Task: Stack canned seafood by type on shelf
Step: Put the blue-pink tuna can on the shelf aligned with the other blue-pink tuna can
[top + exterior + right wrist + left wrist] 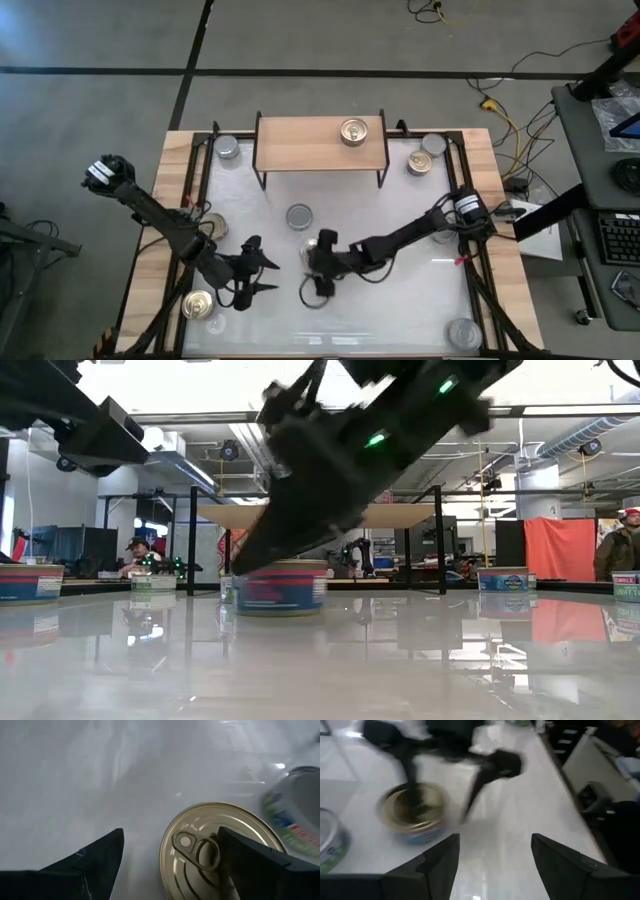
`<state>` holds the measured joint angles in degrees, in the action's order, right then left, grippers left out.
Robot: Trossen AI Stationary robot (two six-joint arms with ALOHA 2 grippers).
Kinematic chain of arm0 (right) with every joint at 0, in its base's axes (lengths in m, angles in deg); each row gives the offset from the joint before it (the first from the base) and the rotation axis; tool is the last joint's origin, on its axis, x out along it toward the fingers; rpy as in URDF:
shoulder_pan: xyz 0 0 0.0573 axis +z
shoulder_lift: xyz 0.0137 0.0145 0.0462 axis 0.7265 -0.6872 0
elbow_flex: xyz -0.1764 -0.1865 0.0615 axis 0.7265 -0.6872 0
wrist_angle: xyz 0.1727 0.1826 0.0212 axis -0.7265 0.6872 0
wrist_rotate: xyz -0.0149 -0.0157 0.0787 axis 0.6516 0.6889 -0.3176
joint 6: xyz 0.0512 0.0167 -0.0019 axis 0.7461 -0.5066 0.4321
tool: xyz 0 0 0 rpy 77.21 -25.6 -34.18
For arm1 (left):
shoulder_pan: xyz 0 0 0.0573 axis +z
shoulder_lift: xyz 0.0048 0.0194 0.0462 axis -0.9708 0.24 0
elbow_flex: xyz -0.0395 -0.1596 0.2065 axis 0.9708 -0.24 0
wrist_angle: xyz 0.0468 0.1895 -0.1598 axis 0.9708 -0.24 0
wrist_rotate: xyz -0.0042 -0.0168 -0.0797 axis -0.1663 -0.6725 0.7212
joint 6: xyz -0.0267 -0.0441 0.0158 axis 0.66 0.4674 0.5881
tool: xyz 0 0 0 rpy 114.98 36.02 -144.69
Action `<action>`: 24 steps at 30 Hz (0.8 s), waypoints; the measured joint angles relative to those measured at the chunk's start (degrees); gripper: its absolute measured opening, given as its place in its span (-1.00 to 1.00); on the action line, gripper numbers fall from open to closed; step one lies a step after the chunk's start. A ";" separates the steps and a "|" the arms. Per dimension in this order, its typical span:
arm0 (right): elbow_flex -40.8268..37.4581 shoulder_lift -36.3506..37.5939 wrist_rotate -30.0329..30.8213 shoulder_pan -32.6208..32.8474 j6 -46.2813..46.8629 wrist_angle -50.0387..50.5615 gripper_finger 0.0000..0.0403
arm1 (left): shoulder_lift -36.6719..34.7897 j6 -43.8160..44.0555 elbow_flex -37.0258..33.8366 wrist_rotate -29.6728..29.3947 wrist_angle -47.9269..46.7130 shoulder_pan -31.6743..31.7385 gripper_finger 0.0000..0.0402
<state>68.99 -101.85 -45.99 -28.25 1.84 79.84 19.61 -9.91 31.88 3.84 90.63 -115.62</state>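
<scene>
Nearest the front edge of the table (330, 335), a silver-lidded can (463, 333) sits by the front right corner and a gold-lidded can (199, 305) by the front left.

Just behind that, my left gripper (262, 276) hangs over the front-left part of the tabletop with its fingers spread and nothing between them. It is moving.

My right gripper (316, 283) is at work, near the table's middle. Its fingers stand wide, and the wrist camera shows a gold-lidded tin (220, 852) under them, one finger (260, 865) crossing the lid and the other finger (95, 857) off to one side on bare table. So I judge the jaws are off-centre and not yet closed on it.

To do this well, I would shift until the tin sits squarely between the fingers, drop below the rim, then close on the side wall, not the pull tab.

Farther back, a silver can (299, 216) stands on the tabletop in front of the shelf (310, 150). The shelf carries one gold tin (353, 131) towards its right end, and that is where this one should be stacked. More cans sit by the back left corner (228, 147) and back right corner (427, 153).
</scene>
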 joint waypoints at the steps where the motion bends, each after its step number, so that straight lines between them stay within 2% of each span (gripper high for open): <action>1: -0.13 0.59 -0.29 0.67 -1.40 0.95 0.56 | 0.78 0.16 0.00 -1.31 0.04 0.02 0.15; 6: -0.96 5.80 -0.51 5.32 -3.33 2.31 0.64 | 6.95 -0.59 1.20 -5.51 2.10 0.28 0.15; 9: -2.91 10.39 2.99 9.40 -2.28 1.90 0.71 | 11.35 -3.08 3.04 -5.52 5.98 0.35 0.15; 14: -9.47 11.66 9.44 12.62 9.44 4.12 0.86 | 16.49 -5.17 5.59 -5.45 6.67 2.07 0.16; 18: -14.96 11.51 15.40 12.29 15.71 -2.16 0.96 | 16.66 -5.92 5.32 -4.08 5.82 5.31 0.21; 24: -21.88 11.16 14.84 10.60 17.38 -14.22 0.98 | 17.18 -8.06 4.81 2.39 5.49 10.03 0.27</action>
<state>47.11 -90.69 -31.14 -17.64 19.22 65.62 36.79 -17.98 36.68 6.23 96.13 -105.59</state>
